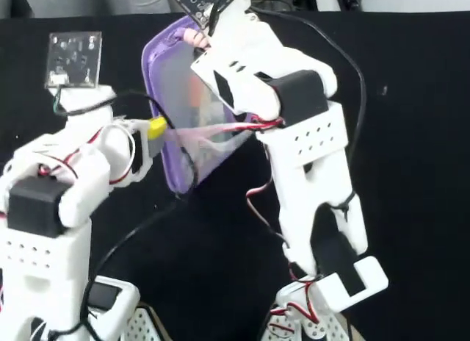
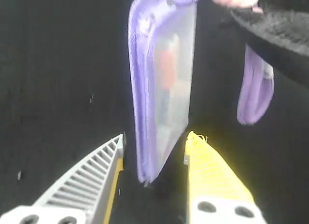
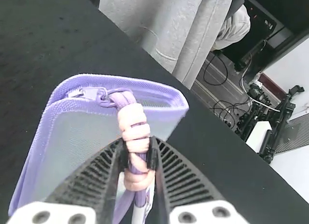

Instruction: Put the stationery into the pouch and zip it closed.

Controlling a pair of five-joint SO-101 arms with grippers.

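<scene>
The purple pouch [image 3: 87,132] hangs upright over the black table [image 1: 411,135], its lower corner between the left gripper's [image 2: 157,136] widely parted jaws; whether either jaw touches it I cannot tell. The right gripper [image 3: 137,154] has its jaws narrowed onto the pouch's pink-wrapped strap [image 3: 135,137], with the pouch's top edge just beyond its fingertips. Stationery, including an orange item [image 2: 166,69], shows faintly through the translucent face, ahead of the left jaws.
</scene>
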